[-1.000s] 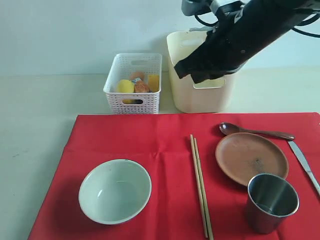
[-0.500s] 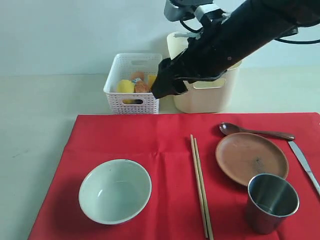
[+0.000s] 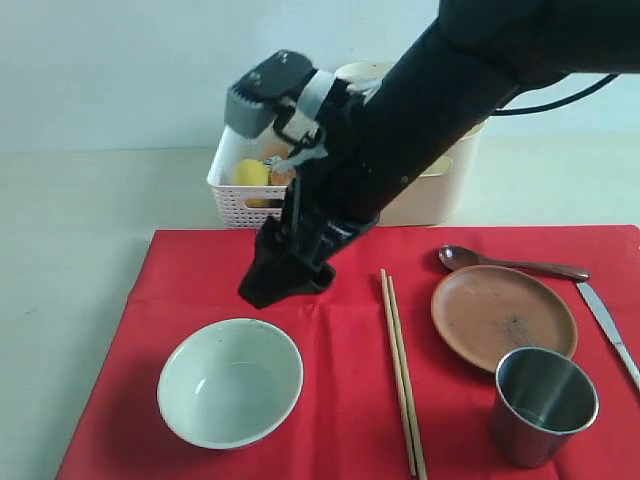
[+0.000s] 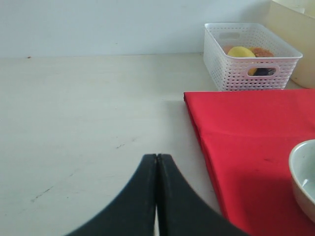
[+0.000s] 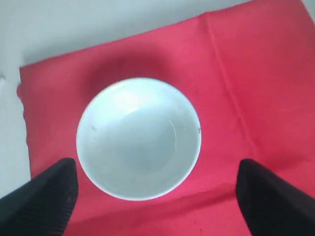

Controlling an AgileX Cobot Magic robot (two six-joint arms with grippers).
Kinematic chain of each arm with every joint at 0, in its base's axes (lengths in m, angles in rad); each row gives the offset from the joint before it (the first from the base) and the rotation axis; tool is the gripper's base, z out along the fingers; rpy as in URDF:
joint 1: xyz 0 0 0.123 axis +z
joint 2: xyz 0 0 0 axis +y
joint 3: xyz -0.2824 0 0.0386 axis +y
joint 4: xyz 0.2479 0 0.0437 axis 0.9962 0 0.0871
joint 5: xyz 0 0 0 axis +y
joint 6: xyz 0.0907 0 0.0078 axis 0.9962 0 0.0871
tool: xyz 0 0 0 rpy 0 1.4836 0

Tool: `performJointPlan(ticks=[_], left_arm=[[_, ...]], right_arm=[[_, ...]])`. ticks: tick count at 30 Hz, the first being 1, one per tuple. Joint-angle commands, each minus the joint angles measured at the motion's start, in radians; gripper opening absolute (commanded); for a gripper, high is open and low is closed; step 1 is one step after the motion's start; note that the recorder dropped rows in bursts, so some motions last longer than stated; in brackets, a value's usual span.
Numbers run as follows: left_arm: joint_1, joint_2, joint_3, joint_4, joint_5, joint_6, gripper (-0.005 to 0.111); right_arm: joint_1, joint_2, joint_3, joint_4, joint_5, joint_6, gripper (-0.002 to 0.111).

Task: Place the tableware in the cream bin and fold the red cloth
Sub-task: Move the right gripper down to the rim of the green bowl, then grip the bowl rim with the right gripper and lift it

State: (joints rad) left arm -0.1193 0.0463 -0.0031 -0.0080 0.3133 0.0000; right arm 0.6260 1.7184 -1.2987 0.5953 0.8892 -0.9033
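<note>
Swung down from the cream bin since a second ago, the right claw hangs released, its black fingers spread wide above the smooth, round pale green bowl. Nearest on the flat red cloth stand that bowl and a shiny steel cup, with slim wooden chopsticks lying parallel between them. Beyond sit the matte round brown plate, a dark spoon and a silver knife. Farthest, on the pale desk, a white perforated basket stands beside the tall bin. The left claw is clenched and empty over bare desk.
</note>
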Motion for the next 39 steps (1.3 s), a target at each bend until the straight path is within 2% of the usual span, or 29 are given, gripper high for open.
performJointPlan(ticks=[1,8,17,20,24,26,28,31,33,39], left_arm=[[0.004,-0.004,0.003,-0.006,-0.004,0.0,0.0],[0.004,-0.004,0.003,-0.006,-0.004,0.0,0.0],[0.004,-0.004,0.003,-0.006,-0.004,0.0,0.0],[0.004,-0.004,0.003,-0.006,-0.004,0.0,0.0],[0.004,-0.004,0.003,-0.006,-0.004,0.0,0.0],[0.004,-0.004,0.003,-0.006,-0.004,0.0,0.0],[0.004,-0.004,0.003,-0.006,-0.004,0.0,0.0],[0.004,-0.004,0.003,-0.006,-0.004,0.0,0.0],[0.004,-0.004,0.003,-0.006,-0.004,0.0,0.0],[0.004,-0.004,0.003,-0.006,-0.004,0.0,0.0]], right_arm=[[0.037,0.046,0.005,-0.167,0.003,0.055,0.082],[0.037,0.128,0.005,-0.212,-0.017,0.216,0.082],[0.037,0.236,0.005,-0.201,-0.148,0.434,0.081],[0.037,0.262,0.005,-0.201,-0.166,0.461,0.08],[0.037,0.316,-0.012,-0.165,-0.158,0.461,0.074],[0.037,0.333,-0.026,-0.153,-0.148,0.461,0.067],[0.037,0.356,-0.04,-0.148,-0.132,0.463,0.051],[0.037,0.38,-0.069,-0.148,-0.111,0.463,0.016],[0.037,0.374,-0.097,-0.154,-0.077,0.461,0.0],[0.034,0.242,-0.12,-0.218,-0.05,0.461,0.0]])
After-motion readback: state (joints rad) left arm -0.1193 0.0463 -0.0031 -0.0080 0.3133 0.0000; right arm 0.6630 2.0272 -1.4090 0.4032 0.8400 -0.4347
